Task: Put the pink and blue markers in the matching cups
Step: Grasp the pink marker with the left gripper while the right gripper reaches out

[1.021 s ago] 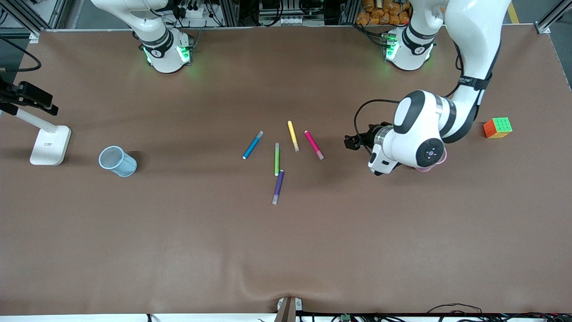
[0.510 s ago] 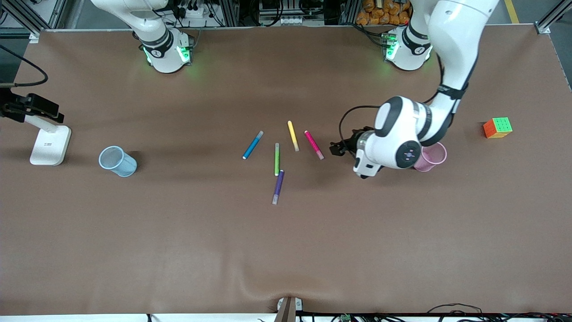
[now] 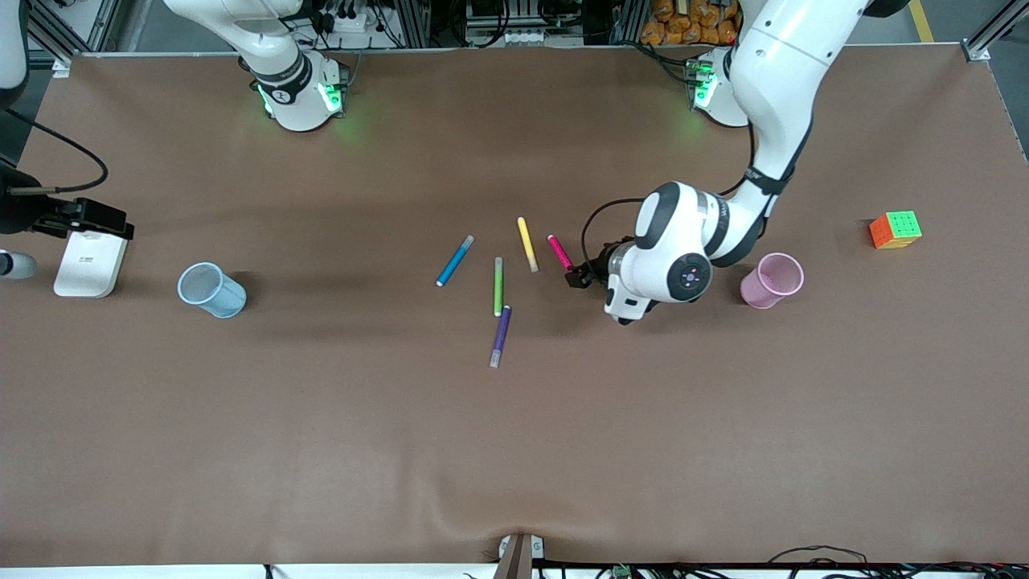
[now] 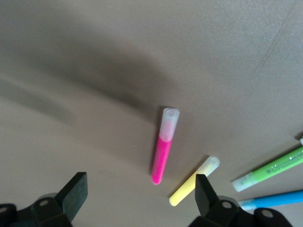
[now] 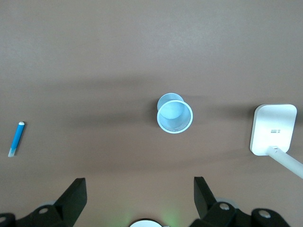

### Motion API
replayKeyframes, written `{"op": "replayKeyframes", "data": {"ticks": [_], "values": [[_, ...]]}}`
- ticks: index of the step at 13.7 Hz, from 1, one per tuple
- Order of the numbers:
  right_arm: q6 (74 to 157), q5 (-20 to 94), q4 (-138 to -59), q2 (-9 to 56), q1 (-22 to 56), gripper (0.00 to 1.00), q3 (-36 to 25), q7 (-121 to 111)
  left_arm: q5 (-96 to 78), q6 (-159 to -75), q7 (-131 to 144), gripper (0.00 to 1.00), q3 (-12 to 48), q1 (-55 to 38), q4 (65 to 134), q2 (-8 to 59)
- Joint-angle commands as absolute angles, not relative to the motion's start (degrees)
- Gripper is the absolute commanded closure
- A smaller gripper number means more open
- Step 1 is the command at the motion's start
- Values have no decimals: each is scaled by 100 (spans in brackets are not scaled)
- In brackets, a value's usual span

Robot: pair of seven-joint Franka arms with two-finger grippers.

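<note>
Pink marker (image 4: 164, 146) whole only in left wrist view, under spread left pincer (image 4: 140, 190); right pincer (image 5: 140, 194) spread too.

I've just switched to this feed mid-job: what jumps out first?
The left gripper hangs open over the capped end of the pink marker, which lies in a loose cluster of pens mid-table. The pink cup stands upright toward the left arm's end, the blue cup toward the right arm's end, with the open right gripper high above it.

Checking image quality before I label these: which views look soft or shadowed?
Left wrist view: soft, pink marker slightly blurred, broad shadow on the table. Right wrist view: sharp, blue cup crisp. Front view: even light, green glow at the arm bases.
</note>
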State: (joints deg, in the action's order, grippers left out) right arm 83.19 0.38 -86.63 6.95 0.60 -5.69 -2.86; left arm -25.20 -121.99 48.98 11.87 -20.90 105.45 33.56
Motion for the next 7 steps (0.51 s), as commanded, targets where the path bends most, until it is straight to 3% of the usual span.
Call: {"op": "replayKeyframes", "data": {"ticks": [1, 3, 6, 7], "values": [[8288, 62, -8605, 738, -105, 0, -519, -229, -2698, -12576, 5027, 0, 1169, -2232, 10398, 3673], [8332, 79, -8587, 756, -27, 0, -519, -220, -3005, -12779, 5062, 2, 1160, -2320, 10406, 3805], [8358, 114, -8569, 765, -18, 0, -492, -220, -3023, -12954, 5071, 21, 1160, -2364, 10397, 3946], [8376, 114, -8561, 782, -9, 0, -483, -220, -3023, -13007, 5071, 22, 1160, -2364, 10397, 3972]]}}
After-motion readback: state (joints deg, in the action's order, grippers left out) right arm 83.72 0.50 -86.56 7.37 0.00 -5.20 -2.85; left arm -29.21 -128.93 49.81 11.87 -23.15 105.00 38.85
